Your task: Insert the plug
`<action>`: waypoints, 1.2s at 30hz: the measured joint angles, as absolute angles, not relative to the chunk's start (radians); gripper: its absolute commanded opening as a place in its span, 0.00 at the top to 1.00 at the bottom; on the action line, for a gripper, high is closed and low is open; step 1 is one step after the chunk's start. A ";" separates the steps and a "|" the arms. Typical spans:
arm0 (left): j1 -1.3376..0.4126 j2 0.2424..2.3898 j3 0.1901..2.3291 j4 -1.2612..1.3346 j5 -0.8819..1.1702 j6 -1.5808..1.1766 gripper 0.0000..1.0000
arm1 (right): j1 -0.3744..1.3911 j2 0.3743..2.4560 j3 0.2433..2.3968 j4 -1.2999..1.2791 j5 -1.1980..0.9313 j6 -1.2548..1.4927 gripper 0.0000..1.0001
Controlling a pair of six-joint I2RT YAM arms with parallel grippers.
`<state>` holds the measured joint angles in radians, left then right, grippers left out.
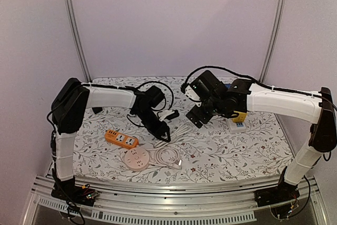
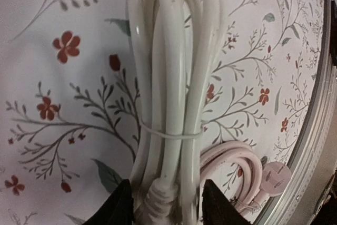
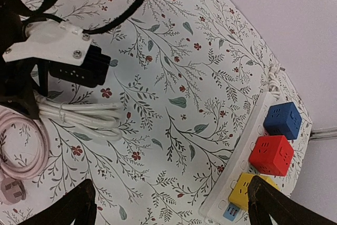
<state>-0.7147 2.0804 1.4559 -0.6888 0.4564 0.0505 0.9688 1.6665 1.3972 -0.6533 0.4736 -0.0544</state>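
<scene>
A white cord bundle (image 2: 174, 77), tied with a thin band, lies on the flowered cloth; it also shows in the top view (image 1: 176, 130) and the right wrist view (image 3: 79, 114). My left gripper (image 2: 166, 206) is down on it, its jaws pressed against both sides of the bundle by the plug's ribbed sleeve (image 2: 158, 201). It also shows in the top view (image 1: 162, 133). My right gripper (image 3: 171, 209) is open and empty, hovering above the cloth between the bundle and a white power strip (image 3: 245, 154). It also shows in the top view (image 1: 197, 117).
The white strip carries blue (image 3: 283, 119), red (image 3: 271, 155) and yellow (image 3: 247, 191) socket cubes. An orange power strip (image 1: 121, 139) lies at the left. A pink round socket (image 1: 136, 159) with a pink cord (image 1: 167, 156) and plug (image 2: 276, 172) lies near the front edge.
</scene>
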 measured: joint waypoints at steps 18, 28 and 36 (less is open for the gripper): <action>-0.295 1.766 1.508 -1.059 0.431 1.018 0.02 | 0.969 1.531 1.308 -0.612 0.355 0.033 0.01; -0.262 1.842 1.296 -1.044 0.262 1.422 0.00 | 0.995 1.654 1.398 -0.590 0.300 0.032 0.01; -0.307 1.833 1.110 -0.901 0.237 1.415 0.22 | 1.013 1.654 1.397 -0.595 0.305 0.042 0.01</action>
<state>-0.3069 1.8332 1.1099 -0.9012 0.2375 1.4155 1.0126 1.6543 1.3972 -0.5949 0.3054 0.0418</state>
